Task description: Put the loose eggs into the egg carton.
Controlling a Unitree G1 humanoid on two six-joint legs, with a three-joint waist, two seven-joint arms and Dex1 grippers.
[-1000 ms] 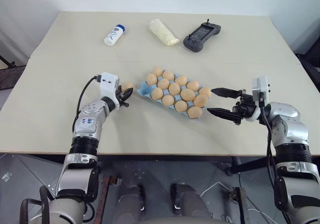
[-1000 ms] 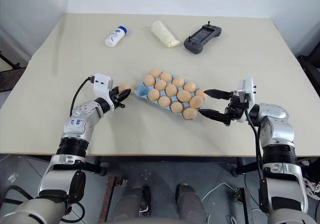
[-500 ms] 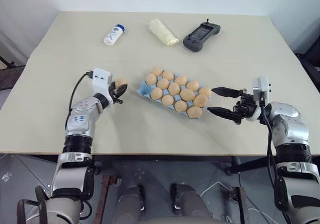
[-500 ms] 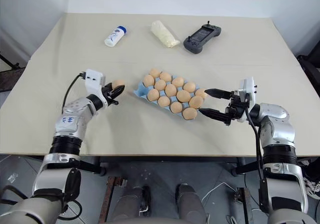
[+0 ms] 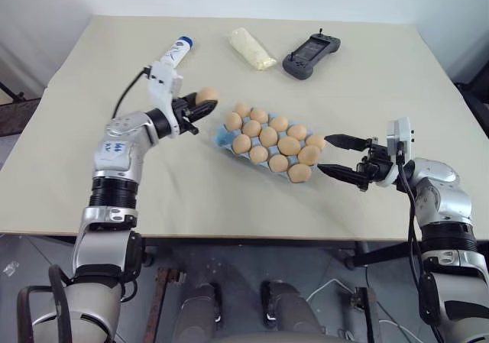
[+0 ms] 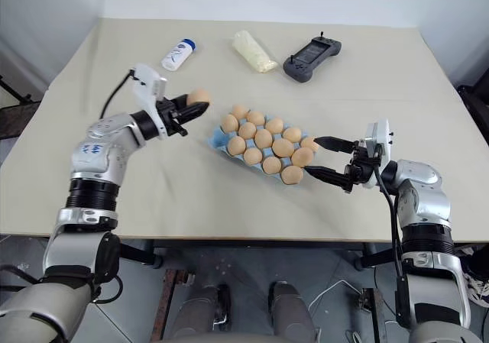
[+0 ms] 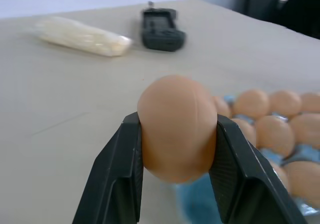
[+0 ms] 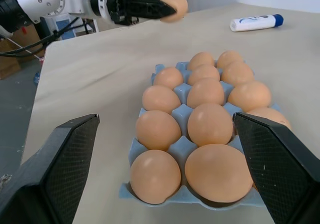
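One tan egg is clamped between the black fingers of the left end effector, lifted clear of the desk just beside the carton's near-left corner. The light blue egg carton lies diagonally at mid-desk, nearly full of tan eggs.

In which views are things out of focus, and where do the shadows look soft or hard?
Left wrist view: the held egg is fairly sharp, while the egg carton and the dark controller behind it are blurred. Right wrist view: the near eggs are sharp; the white bottle is softer. Left eye view: light is even, and shadows on the table are faint and soft.
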